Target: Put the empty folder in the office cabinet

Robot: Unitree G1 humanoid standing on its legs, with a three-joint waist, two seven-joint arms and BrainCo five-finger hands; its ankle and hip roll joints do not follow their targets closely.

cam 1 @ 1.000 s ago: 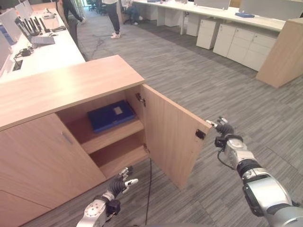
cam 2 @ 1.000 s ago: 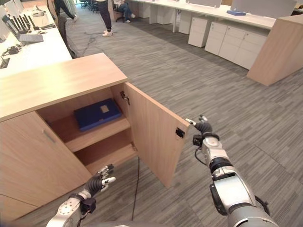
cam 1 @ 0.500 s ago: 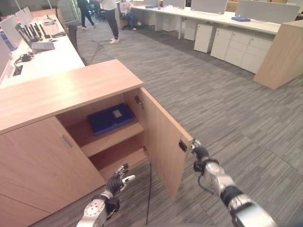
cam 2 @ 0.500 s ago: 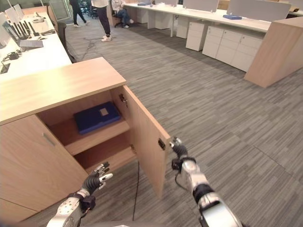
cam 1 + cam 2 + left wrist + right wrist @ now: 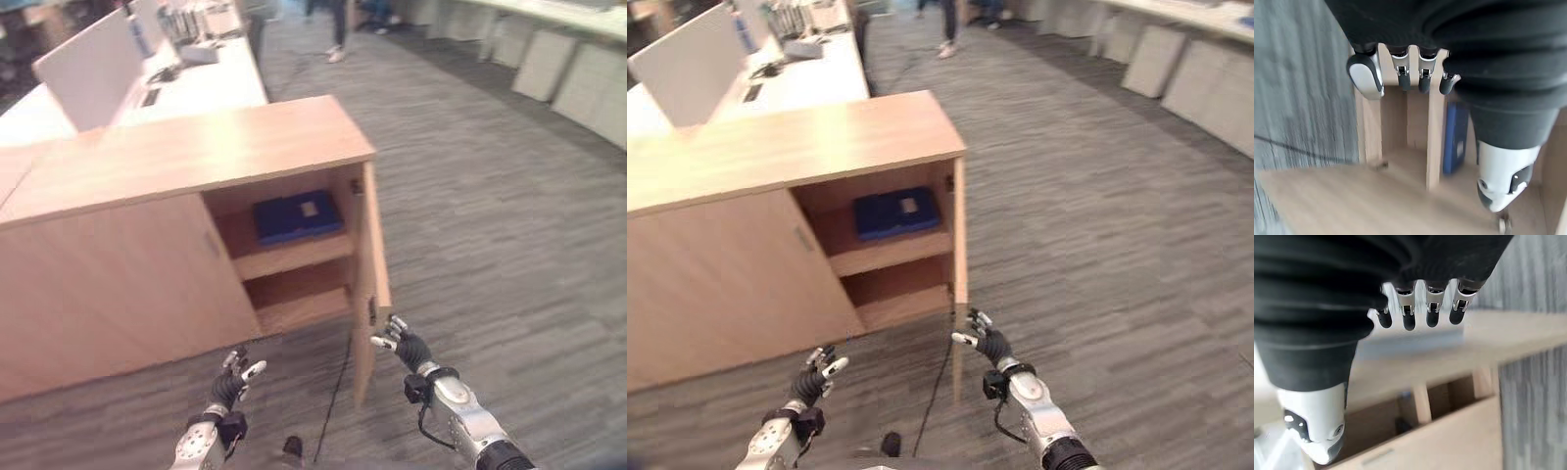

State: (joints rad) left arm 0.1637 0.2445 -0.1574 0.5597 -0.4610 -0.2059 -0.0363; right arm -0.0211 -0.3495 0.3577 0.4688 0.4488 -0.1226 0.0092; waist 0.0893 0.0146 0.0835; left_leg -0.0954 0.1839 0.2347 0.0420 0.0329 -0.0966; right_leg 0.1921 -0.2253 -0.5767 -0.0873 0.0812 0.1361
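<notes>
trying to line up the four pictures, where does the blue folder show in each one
Left eye view: blue folder lies flat on the cabinet's upper shelf, upper middle.
Right eye view: same shelf, slightly left of centre.
Left wrist view: a blue strip seen edge-on, past the left hand.
Right wrist view: I cannot make it out; the compartment is blurred.
Shared landmark: the open cabinet door.

One blue folder [image 5: 297,217], one cabinet [image 5: 186,157], two shelves, two hands.

Left hand [image 5: 230,384] and right hand [image 5: 406,345]: silver fingers with dark tips, dark ribbed covers over back and wrist. Forearms silver-grey with black bands. Thumbs white-silver, small screws visible.
</notes>
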